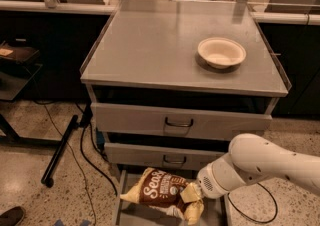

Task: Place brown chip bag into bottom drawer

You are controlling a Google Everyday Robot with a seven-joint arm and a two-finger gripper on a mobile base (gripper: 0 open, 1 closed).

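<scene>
The grey cabinet's top surface (175, 50) is filling the middle of the view. The robot's white arm (265, 162) is reaching in low from the right, across the cabinet's front. The two upper drawers (145, 120) are sitting shut. Under them the bottom drawer (119, 205) is standing pulled out toward the camera, its floor mostly hidden.

The brown chip bag (160, 192) is lying tilted over that open drawer, with its pale left end riding over the left wall and its right end meeting the arm's tip. A cream bowl (221, 52) is resting on the surface, well apart from all this. The claw (194, 197) is sitting at the bag's right end, behind the crumpled foil, and it is gripping the bag.

The placing step looks to be under way. The next move is probably calling for the bag to go down and slightly right, so that its left end is clearing the wall, and then for a clean withdrawal.
</scene>
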